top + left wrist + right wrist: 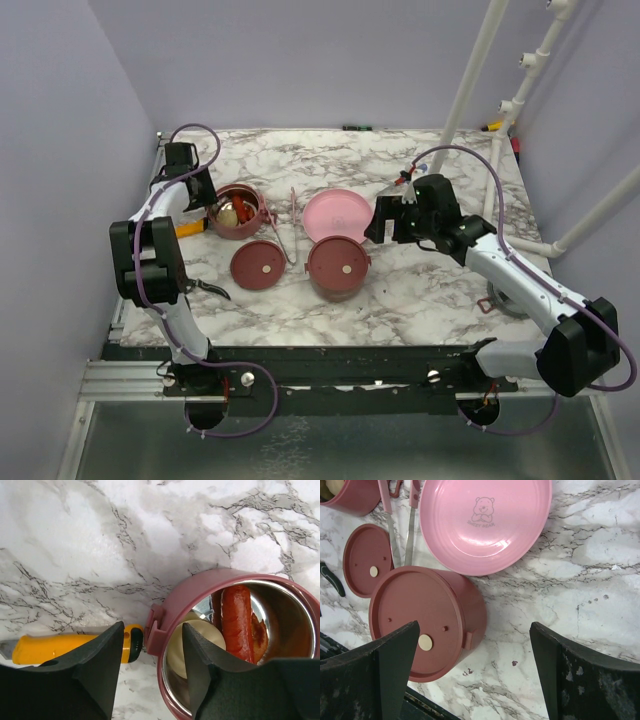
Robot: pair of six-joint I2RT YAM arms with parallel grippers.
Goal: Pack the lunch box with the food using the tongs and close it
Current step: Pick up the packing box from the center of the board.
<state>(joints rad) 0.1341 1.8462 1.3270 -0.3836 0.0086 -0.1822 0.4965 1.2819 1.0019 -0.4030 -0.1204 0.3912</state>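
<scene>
left gripper straddles the open tier's rim, tongs lie untouched

the left gripper (152, 630) stands with its jaws apart on either side of the rim of the open tier (237, 211), near the far left corner of the counter (420, 300). one finger (95, 670) is outside by the side handle (153, 628), the other finger (210, 675) over the steel-lined inside, and neither visibly presses on it. in this tier lie a red sausage (237, 620) and a cream ball (197, 639). a yellow-handled tool (65, 649) lies just beside the handle. the tongs (291, 226) lie flat on the counter between that tier and the pink plate (338, 212), apart from both grippers. nearer the front edge sit a loose disc lid (258, 265) and, to its right, the second tier (338, 268) with its lid on. the right gripper (385, 222) hangs spread wide, gripping nothing, just right of the plate. black-handled pliers (207, 289) lie toward the left edge.
</scene>
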